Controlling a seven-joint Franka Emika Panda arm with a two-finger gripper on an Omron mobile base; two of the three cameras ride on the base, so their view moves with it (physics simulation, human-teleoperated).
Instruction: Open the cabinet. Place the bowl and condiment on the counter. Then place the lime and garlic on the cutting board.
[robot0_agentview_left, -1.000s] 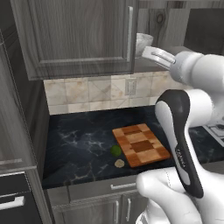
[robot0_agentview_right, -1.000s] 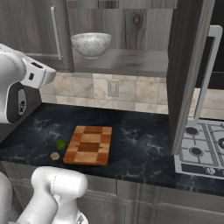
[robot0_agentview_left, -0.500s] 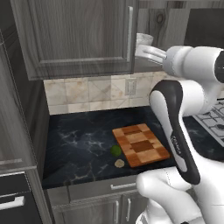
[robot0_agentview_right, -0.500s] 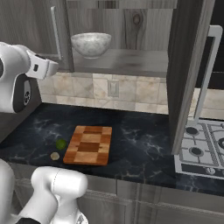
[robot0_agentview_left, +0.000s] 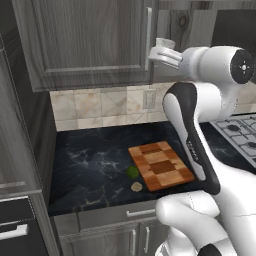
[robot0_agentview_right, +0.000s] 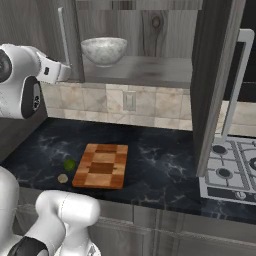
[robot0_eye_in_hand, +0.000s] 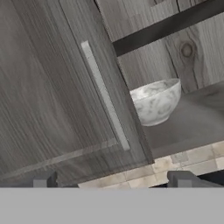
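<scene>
**Once the Right Door Stood Open, the Arm Swung Toward the Left Door**

While the arm moved, nothing on the surface shifted. The garlic lay nearest the front edge. The lime sat just behind it, close beside the left edge of the cutting board, and neither was on the board.

Over the last second the upper arm rose and the hand travelled sideways along the front of the cabinet. The claw was spread wide with nothing between its tips. It faced the closed left door, and that door's handle ran diagonally across the hand view, ahead of the claw and untouched.

Beyond the door edge, the bowl stood upright on the shelf. The right door stood swung out toward the stove side.

Assessment: the opening step was half done. The new hand position suited a reach for the left handle or, past the door edge, for the bowl. No item transfer had begun.
</scene>
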